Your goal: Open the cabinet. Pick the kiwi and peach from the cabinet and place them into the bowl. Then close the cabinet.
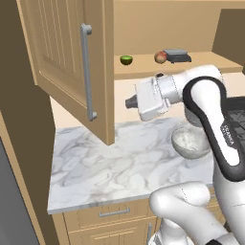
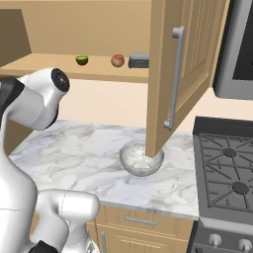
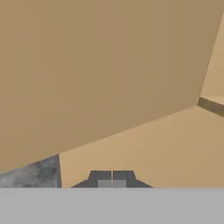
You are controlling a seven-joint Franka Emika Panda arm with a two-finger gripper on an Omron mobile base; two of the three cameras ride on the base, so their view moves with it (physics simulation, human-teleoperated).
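Note:
The cabinet stands open: its left door (image 1: 67,57) and its right door (image 2: 190,64) both swing out over the counter. On the shelf inside lie the green kiwi (image 1: 126,60) (image 2: 82,60) and, to its right, the reddish peach (image 1: 161,57) (image 2: 117,60). The grey speckled bowl (image 1: 190,142) (image 2: 142,158) sits on the marble counter, below the right door's lower corner. My gripper (image 1: 129,102) (image 3: 112,181) hangs under the shelf, pointing left toward the left door. Its fingers are shut together with nothing between them.
A flat dark grey block (image 1: 177,56) (image 2: 139,60) lies on the shelf right of the peach. A stove (image 2: 227,168) adjoins the counter on the right, with a microwave (image 2: 239,44) above it. Drawers (image 1: 115,213) run below the counter.

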